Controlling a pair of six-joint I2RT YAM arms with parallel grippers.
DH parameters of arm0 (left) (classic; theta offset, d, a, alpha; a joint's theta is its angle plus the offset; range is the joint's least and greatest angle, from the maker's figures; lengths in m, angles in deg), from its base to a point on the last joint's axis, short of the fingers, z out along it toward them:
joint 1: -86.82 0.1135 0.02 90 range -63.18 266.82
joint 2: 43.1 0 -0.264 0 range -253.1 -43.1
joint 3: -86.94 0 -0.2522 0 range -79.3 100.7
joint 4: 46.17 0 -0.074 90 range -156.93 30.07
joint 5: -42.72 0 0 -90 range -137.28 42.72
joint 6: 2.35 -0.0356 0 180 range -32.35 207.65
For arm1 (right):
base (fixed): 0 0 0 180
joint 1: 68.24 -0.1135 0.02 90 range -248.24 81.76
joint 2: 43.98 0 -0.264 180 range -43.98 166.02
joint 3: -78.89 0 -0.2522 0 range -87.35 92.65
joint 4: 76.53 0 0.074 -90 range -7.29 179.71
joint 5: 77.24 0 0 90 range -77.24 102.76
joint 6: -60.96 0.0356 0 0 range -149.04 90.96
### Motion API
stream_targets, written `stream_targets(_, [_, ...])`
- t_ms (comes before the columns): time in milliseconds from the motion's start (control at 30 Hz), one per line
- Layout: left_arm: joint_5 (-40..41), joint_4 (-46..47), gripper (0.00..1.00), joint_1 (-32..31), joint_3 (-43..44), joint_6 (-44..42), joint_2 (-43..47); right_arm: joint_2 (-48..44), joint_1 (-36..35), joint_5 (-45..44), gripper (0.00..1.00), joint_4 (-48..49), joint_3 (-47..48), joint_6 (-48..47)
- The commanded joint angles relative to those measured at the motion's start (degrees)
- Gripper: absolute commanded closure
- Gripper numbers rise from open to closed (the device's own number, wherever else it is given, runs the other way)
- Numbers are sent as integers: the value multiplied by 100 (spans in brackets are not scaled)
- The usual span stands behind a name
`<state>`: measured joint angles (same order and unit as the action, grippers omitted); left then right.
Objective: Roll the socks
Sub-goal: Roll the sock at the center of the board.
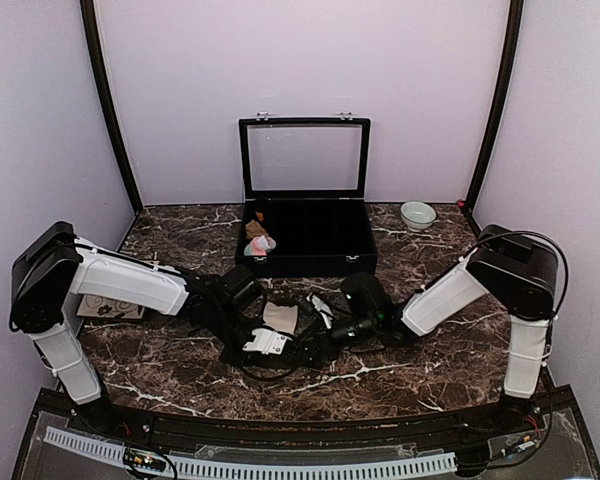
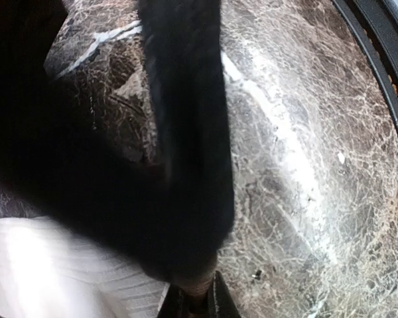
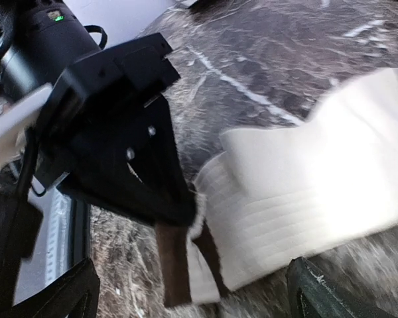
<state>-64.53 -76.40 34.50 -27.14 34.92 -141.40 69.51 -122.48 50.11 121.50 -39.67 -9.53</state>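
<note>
Left wrist — cream sock (image 2: pixel 60 278) cropped, blurred

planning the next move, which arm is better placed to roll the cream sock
Left, probably. The left gripper is shut on the cream sock at its brown-banded end and could turn it over. The right gripper hangs open over the sock, holding nothing.

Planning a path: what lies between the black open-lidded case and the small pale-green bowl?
Only bare brown marbled tabletop separates the case and bowl, shown in the top view.
</note>
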Motion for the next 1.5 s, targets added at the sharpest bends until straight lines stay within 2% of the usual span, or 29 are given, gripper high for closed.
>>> stream_targets(0, [-239,-1259,100,385,136,321,-382,-66,-52,-1228,1,-719,-990,189])
stream_targets(167, [-718,-1684,100,593,415,389,-605,-753,-52,-2196,1,118,-1820,383])
stream_targets(300, [-949,-1931,100,708,595,466,-833,-1698,-50,-2544,1,1710,-2888,411])
stream_targets(333, [-1037,-2030,100,754,645,479,-881,-1867,-52,-2930,1,2208,-3132,697])
stream_targets(400, [-1206,-2176,100,833,777,510,-989,-1956,18,-3699,1,2813,-3425,1870])
stream_targets(467, [-1359,-2371,100,889,909,522,-1122,-1876,193,-3190,1,3291,-3359,1811])
stream_targets(567, [-1601,-2642,100,971,1102,552,-1336,-1524,273,-2366,1,4460,-3353,1011])
stream_targets(600, [-1698,-2728,100,1014,1156,533,-1401,-1480,269,-2361,1,4488,-3314,799])
stream_targets(667, [-1884,-2902,100,1070,1276,506,-1534,-1546,171,-2620,1,3781,-3101,239])
stream_targets(733, [-2065,-3158,100,1146,1449,461,-1697,-1856,-110,-3380,0,2977,-2991,-421])
stream_targets(800, [-2241,-3470,100,1214,1632,405,-1911,-2156,-382,-3891,2,2821,-3091,-871])
stream_targets(833, [-2325,-3620,99,1241,1724,372,-2012,-2404,-460,-3997,6,2630,-3108,-1032])
stream_targets(900, [-2467,-3970,99,1285,1893,288,-2201,-2600,-606,-3869,21,2398,-3087,-1372])
stream_targets(967, [-2755,-4150,99,1345,2005,314,-2341,-2618,-744,-3524,37,2264,-3036,-1718])
stream_targets(1033, [-2801,-4179,99,1384,2046,375,-2381,-2530,-929,-3316,48,1902,-2847,-1969])
stream_targets(1200, [-2788,-4128,99,1441,2028,551,-2461,-1841,-1488,-3223,46,1553,-2261,-2673])
stream_targets(1300, [-2651,-4036,99,1444,1968,643,-2508,-1517,-1652,-3131,50,1418,-1822,-3093])
stream_targets(1467, [-2366,-3831,99,1464,1925,816,-2526,-945,-1785,-3041,50,1033,-1022,-4022])
